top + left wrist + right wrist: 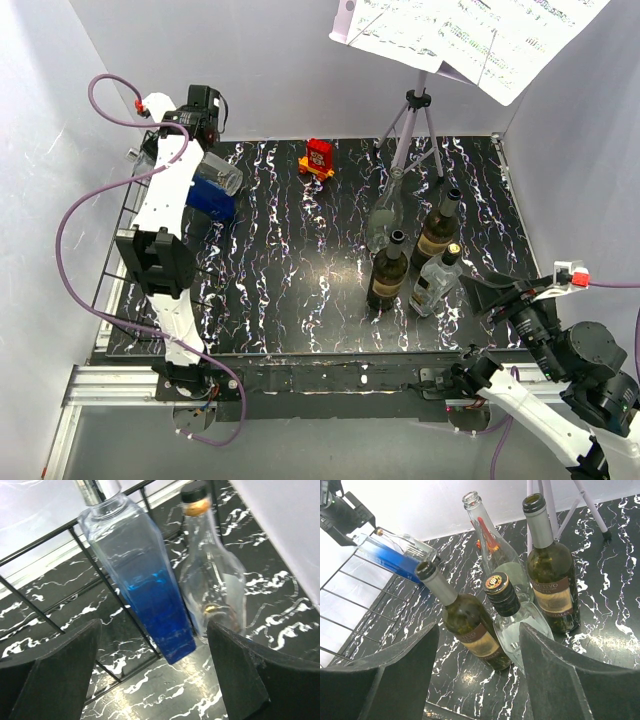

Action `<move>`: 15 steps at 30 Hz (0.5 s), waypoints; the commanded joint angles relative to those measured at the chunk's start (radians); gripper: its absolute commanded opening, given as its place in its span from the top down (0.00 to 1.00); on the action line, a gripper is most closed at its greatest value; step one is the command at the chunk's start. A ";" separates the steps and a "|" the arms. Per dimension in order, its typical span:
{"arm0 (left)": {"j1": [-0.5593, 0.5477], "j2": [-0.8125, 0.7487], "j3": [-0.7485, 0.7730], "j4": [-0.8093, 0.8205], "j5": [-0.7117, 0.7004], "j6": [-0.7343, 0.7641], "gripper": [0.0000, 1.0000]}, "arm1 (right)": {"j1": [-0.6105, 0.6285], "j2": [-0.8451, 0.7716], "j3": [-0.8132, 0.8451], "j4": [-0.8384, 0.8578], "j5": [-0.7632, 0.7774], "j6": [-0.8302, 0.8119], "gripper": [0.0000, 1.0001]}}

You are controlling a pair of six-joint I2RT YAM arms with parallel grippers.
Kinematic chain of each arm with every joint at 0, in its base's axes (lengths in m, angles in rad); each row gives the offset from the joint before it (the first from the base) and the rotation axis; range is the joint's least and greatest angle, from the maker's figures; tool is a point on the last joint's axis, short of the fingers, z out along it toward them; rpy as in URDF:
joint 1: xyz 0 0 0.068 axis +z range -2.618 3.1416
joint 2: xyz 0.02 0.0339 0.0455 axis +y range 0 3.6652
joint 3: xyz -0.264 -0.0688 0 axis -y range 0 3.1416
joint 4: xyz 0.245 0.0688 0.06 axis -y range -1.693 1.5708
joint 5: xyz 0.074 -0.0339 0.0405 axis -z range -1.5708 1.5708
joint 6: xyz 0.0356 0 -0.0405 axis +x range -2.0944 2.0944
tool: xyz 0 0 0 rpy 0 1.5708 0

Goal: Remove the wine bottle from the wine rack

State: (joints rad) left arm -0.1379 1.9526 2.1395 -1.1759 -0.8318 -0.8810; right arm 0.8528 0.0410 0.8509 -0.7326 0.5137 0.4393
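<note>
In the right wrist view, the dark bottle (546, 555) at three o'clock of the cluster bears a brown label (556, 594) with letters, perhaps ending "TIVO". The sheet music (470, 35) is too small to read.

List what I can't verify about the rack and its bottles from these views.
- Top view: the left arm covers much of the wine rack, so its bottle count is hidden.
- Left wrist view: the blue bottle has its top cut off by the upper edge.
- Left wrist view: the clear bottle is blurred low down; whether it rests on rack wire is unclear.
- Top view: the sheet music is too small to read.
</note>
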 commanded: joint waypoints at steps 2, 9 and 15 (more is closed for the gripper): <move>0.029 0.009 0.048 -0.117 -0.118 -0.092 0.12 | 0.003 0.039 0.030 0.045 0.023 -0.030 0.27; 0.055 0.009 -0.041 0.027 -0.105 -0.041 0.10 | 0.003 0.095 0.066 0.039 0.016 -0.034 0.27; 0.073 0.063 -0.004 0.005 -0.127 -0.042 0.07 | 0.003 0.073 0.024 0.065 0.016 -0.013 0.27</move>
State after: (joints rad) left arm -0.0799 1.9953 2.1086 -1.1774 -0.9012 -0.9173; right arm 0.8528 0.1230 0.8806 -0.7303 0.5205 0.4183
